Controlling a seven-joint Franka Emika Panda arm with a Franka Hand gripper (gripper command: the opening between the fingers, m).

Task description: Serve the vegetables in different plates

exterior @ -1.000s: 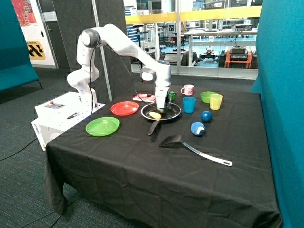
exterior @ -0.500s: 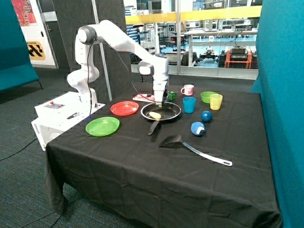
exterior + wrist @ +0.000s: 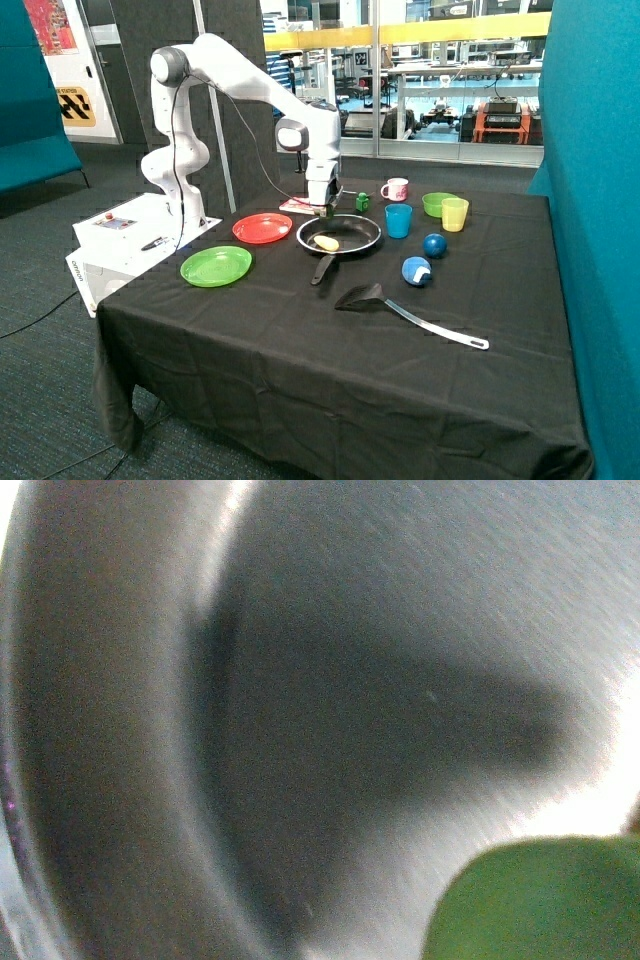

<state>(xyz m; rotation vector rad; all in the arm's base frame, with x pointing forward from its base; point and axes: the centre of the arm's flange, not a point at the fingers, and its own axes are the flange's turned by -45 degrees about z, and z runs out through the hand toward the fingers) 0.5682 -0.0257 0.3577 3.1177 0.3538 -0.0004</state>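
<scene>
Gripper [image 3: 322, 209] hangs just above the far rim of the black frying pan [image 3: 339, 235], centre of the frame. I cannot tell from the outside view whether my fingers are spread or pressed together. The wrist view shows a blurred grey metal surface with a green lumpy shape [image 3: 535, 900] at its lower right, close under my wrist; whether I am pinching it I cannot tell.

Pale yellow vegetable [image 3: 327, 242] lies inside the pan, near its middle. Red plate [image 3: 262, 228] sits just left of the pan, bare. Green plate [image 3: 216, 266] lies lower left of the red one, also bare.

Right of the pan: blue cup [image 3: 398, 220], pink mug [image 3: 396, 189], green bowl [image 3: 436, 204], yellow cup [image 3: 454, 214], two blue balls [image 3: 416, 270]. Black spatula [image 3: 405, 312] lies in front of the pan.
</scene>
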